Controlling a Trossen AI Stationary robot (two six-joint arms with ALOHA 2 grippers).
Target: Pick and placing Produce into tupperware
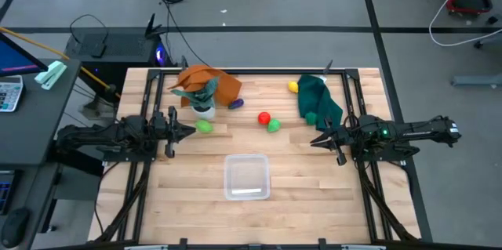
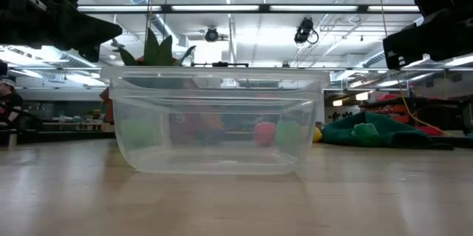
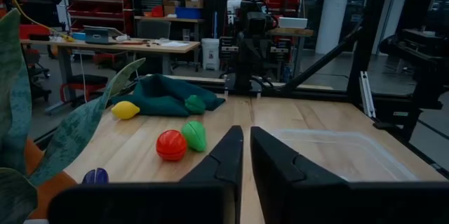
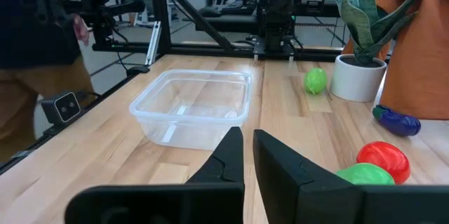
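High view, listed from the near table edge outward.

Clear, colourless, square plastic tupperware with rounded corners (image 1: 247,176): stands on the pale wooden slatted table (image 1: 314,195), near the front edge and about centred between the arms; nothing lies in it.

Left pincer (image 1: 188,132): dark, raised off the table at the left side, tips pointing toward the middle; fingers drawn together, gripping nothing.

Right pincer (image 1: 316,142): dark, raised at the right side, tips pointing toward the middle; fingers together, gripping nothing.

Light green round toy produce piece (image 1: 204,127): on the table just beside the left pincer's tips, in front of the pot.

Red round toy produce piece (image 1: 264,117) and green toy produce piece (image 1: 274,126): side by side near the table's middle, beyond the tupperware, close together; contact cannot be told.

Small white pot holding a leafy plant (image 1: 204,106): upright, behind the light green piece.

Purple toy produce piece (image 1: 235,103): at the orange cloth's edge, right of the pot.

Crumpled orange cloth (image 1: 216,82): behind the pot, toward the far left.

Dark green crumpled cloth (image 1: 320,99): far right, a small green produce piece (image 3: 194,102) resting on its folds in the left wrist view.

Yellow toy produce piece (image 1: 293,87): just beside the dark green cloth's far left edge.
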